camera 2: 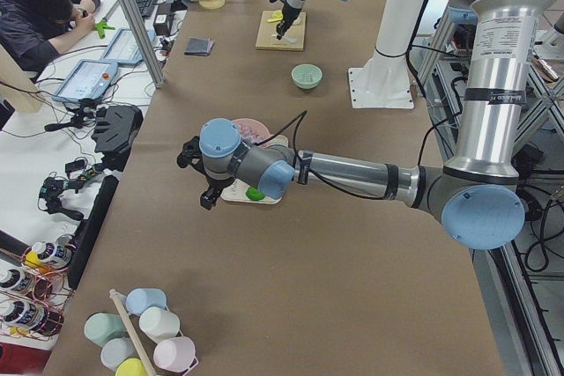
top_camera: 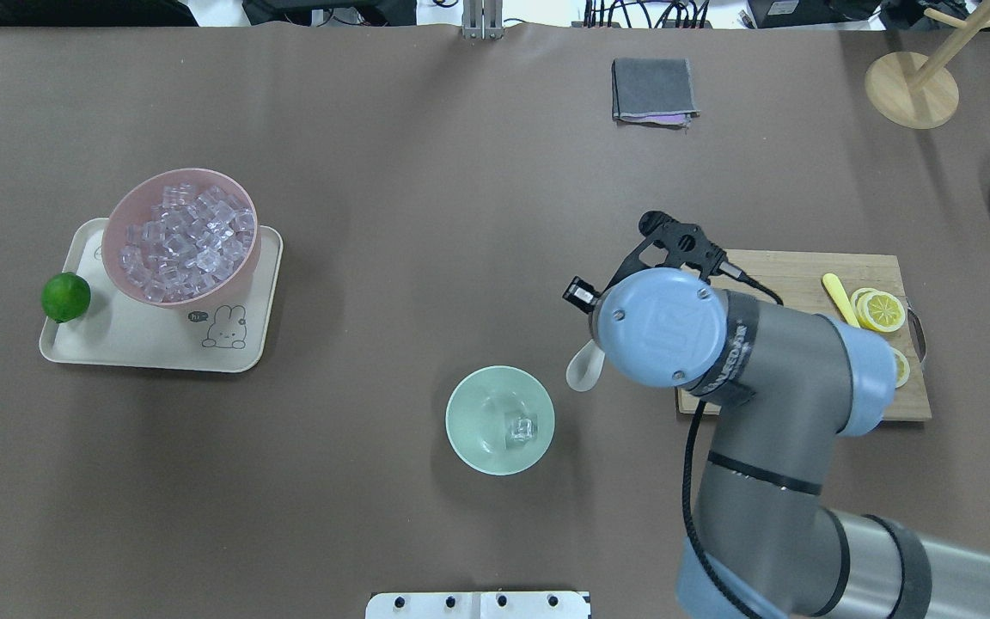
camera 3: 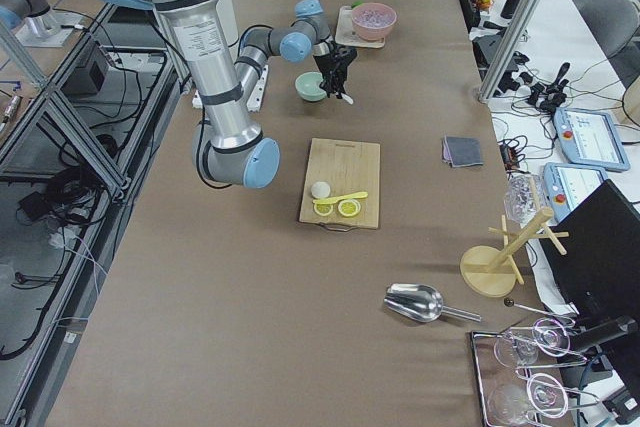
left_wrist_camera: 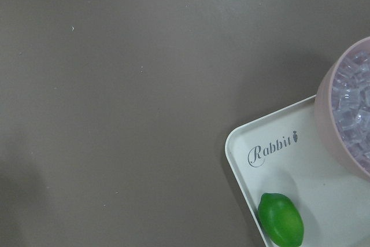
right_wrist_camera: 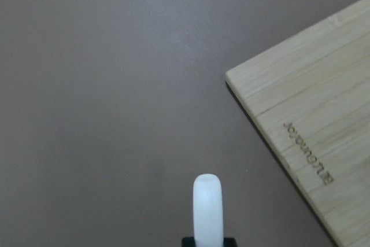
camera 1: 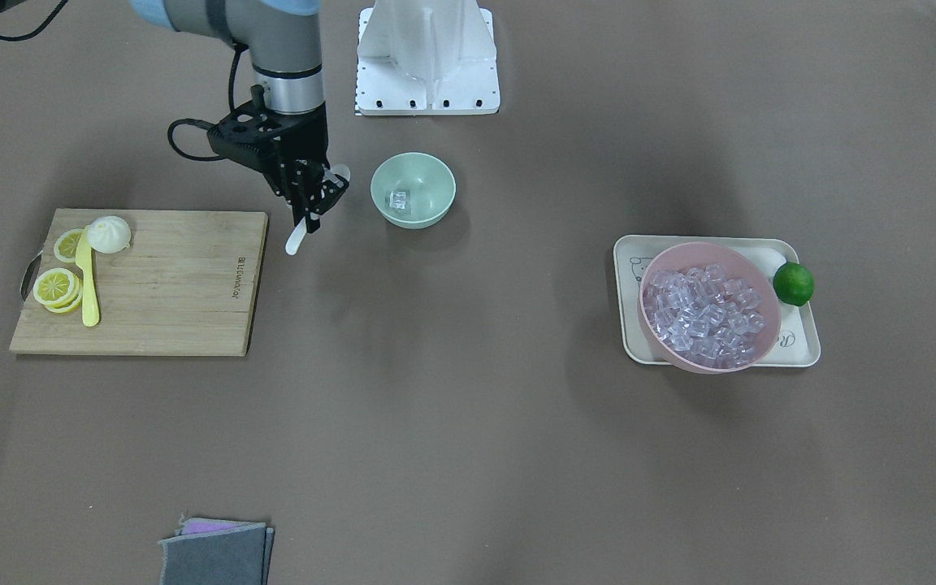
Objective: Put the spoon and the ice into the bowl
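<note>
Spoon (right_wrist_camera: 208, 209) sits clamped in right gripper (camera 1: 311, 213), just beside bowl (camera 1: 438, 177) holding 1 ice (camera 1: 399, 199) cube; left gripper (camera 2: 205, 196) jaws: open.

I am looking straight down on the brown table surface (left_wrist_camera: 115, 85), which is filling the left and upper parts of the view. A cream tray (left_wrist_camera: 245, 186) is entering from the lower right, showing one rounded corner and the script word "Rabbit" with a small carrot mark. A green lime (left_wrist_camera: 281, 219) is lying on the tray close to its left rim, below the lettering. A pink bowl (left_wrist_camera: 326, 131) is standing on the tray at the right edge, partly cut off there. Clear ice cubes (left_wrist_camera: 354, 114) are filling the bowl to about its rim.
</note>
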`<state>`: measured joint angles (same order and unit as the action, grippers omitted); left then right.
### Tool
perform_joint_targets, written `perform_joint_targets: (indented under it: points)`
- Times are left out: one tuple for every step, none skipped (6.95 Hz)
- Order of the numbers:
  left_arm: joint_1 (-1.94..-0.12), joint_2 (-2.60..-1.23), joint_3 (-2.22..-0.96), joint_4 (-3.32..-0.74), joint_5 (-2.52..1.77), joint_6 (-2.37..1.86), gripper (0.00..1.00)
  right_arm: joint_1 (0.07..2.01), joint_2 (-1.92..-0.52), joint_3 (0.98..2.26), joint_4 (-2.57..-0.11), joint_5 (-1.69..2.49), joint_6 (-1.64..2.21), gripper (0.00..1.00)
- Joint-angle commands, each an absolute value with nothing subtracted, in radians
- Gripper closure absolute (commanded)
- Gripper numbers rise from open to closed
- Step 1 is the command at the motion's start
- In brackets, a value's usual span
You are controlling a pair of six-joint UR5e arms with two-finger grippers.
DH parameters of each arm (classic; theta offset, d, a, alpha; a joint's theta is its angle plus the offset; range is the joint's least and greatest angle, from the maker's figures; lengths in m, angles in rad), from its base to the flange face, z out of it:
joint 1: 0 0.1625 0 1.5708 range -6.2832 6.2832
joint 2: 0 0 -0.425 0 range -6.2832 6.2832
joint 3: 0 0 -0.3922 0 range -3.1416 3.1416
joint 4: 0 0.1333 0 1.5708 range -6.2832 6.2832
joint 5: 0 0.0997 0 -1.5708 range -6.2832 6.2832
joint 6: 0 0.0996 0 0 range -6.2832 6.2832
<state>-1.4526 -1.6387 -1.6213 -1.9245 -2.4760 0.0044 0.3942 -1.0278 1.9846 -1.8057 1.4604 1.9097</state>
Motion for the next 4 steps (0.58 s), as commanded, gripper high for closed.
perform_joint_targets:
  points:
    - [-1.453,-1.638,-1.608,-1.924,-2.476,0.005,0.02,0.278,-0.936,1.97,-1.954,1.346,2.118,1.0]
    - [-1.453,-1.64,-1.603,-1.924,-2.476,0.005,0.02,0.256,-0.93,1.923,-1.956,1.292,2.155,1.0]
    - [-1.453,-1.638,-1.601,-1.924,-2.476,0.005,0.02,0.253,-0.914,1.889,-1.956,1.289,2.18,1.0]
    - [-1.453,-1.638,-1.592,-1.925,-2.477,0.006,0.02,0.246,-0.876,1.829,-1.957,1.267,2.207,1.0]
